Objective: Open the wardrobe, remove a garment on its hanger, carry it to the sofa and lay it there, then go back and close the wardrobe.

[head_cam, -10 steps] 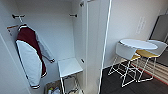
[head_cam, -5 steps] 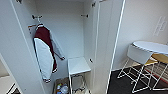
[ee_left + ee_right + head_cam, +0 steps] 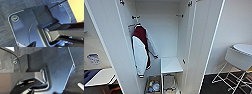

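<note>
Wardrobe (image 3: 166, 37) stands open, both doors swung wide, white inside. Maroon jacket (image 3: 141, 51) with white sleeves hangs on an orange-brown hanger (image 3: 132, 25) from a hook on the left inner wall. White shelf (image 3: 170, 65) sits low on the right, a box of odds and ends (image 3: 152, 86) on the wardrobe floor. White chair (image 3: 239, 58) off to the right. Wrist views look down on dark carpet (image 3: 7, 10); both grippers are open; can't tell their position relative to the wardrobe. No readable writing.
</note>
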Controlling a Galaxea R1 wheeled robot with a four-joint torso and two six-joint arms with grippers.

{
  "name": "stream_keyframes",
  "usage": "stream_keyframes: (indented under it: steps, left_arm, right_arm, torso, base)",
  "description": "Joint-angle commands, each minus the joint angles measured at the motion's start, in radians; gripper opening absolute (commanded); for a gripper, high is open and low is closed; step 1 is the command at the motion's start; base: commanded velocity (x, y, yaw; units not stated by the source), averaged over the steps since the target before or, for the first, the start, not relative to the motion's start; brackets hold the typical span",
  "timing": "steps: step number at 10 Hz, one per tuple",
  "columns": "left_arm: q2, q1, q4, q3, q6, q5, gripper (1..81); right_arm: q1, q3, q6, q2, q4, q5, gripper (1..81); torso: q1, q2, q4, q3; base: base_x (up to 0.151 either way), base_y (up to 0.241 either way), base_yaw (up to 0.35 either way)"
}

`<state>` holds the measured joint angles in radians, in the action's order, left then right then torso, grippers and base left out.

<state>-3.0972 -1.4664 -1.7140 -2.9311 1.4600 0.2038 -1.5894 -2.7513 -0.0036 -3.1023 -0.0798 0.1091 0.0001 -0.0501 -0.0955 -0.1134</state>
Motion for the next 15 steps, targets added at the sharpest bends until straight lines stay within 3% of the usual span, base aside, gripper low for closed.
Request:
stream_keyframes:
  steps: [1,4,13,15]
  left_arm:
    - [-0.002,0.048,-0.012,-0.002,-0.004,-0.04,81.1]
    - [-0.003,0.048,-0.01,-0.002,-0.003,-0.038,81.1]
    - [0.023,0.011,0.024,-0.002,0.005,-0.038,81.1]
    - [0.024,0.01,0.03,-0.002,0.005,-0.038,81.1]
  right_arm:
    - [0.035,0.001,-0.003,-0.008,0.008,-0.055,81.1]
    - [0.031,0.001,-0.003,-0.006,0.008,-0.054,81.1]
    - [0.05,0.007,0.001,-0.021,0.003,-0.055,81.1]
    - [0.053,0.007,0.001,-0.024,-0.002,-0.055,81.1]
  torso:
    - [0.0,0.0,0.0,0.0]
    - [0.0,0.0,0.0,0.0]
    - [0.0,0.0,0.0,0.0]
    - [0.0,0.0,0.0,0.0]
  base:
    - [0.0,0.0,0.29]
    - [0.0,0.0,0.178]
    - [0.0,0.0,0.0]
    - [0.091,0.0,0.0]
